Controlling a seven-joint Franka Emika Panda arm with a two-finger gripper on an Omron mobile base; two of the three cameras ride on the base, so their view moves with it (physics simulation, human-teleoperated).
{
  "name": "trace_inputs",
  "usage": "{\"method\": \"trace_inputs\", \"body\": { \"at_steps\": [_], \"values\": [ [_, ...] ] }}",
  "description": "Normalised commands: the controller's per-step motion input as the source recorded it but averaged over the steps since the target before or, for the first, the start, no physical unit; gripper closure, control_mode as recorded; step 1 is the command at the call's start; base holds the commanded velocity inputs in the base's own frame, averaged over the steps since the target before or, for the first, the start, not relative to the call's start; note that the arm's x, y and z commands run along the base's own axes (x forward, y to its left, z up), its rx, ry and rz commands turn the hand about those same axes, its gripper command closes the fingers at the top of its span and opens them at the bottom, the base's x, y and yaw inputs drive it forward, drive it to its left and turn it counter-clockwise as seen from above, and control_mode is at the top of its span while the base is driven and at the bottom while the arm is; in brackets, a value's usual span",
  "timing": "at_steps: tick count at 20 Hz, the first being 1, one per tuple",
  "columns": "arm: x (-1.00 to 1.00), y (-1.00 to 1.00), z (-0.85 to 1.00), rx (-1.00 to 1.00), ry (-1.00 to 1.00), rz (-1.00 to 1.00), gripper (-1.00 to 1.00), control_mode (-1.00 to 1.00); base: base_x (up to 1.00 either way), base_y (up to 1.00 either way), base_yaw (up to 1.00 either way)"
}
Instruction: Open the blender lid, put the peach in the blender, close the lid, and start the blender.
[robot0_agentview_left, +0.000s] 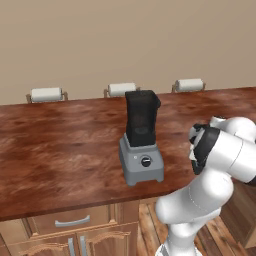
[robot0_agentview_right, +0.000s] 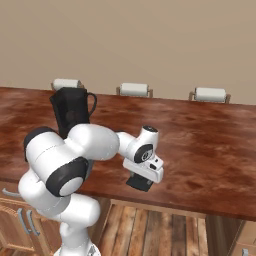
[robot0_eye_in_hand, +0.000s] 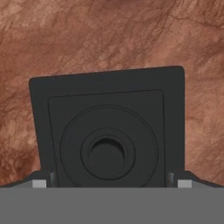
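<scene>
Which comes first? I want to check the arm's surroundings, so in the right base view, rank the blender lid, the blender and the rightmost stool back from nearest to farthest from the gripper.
1. The blender lid, directly under the open gripper, flat on the counter by its front edge.
2. The blender, back and to the left, partly behind the arm.
3. The rightmost stool back, beyond the counter's far edge.

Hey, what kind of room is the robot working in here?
Most likely a kitchen, a rendered one. A blender stands on a long wooden counter, cabinet drawers with handles sit below its front edge, and stools line the far side like a breakfast bar.
</scene>
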Motion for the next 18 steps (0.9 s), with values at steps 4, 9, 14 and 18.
{"method": "trace_inputs", "body": {
  "at_steps": [4,9,14,18],
  "values": [
    [0.05,0.00,-0.01,0.00,0.00,0.00,-1.00,-1.00,0.00,0.00,0.00],
    [0.09,0.00,0.00,0.00,0.00,0.00,-1.00,-1.00,0.00,0.00,0.00],
    [0.10,0.00,-0.02,0.00,0.00,0.00,-1.00,-1.00,0.00,0.00,0.00],
    [0.13,0.00,-0.06,0.00,0.00,0.00,-1.00,-1.00,0.00,0.00,0.00]
  ]
}}
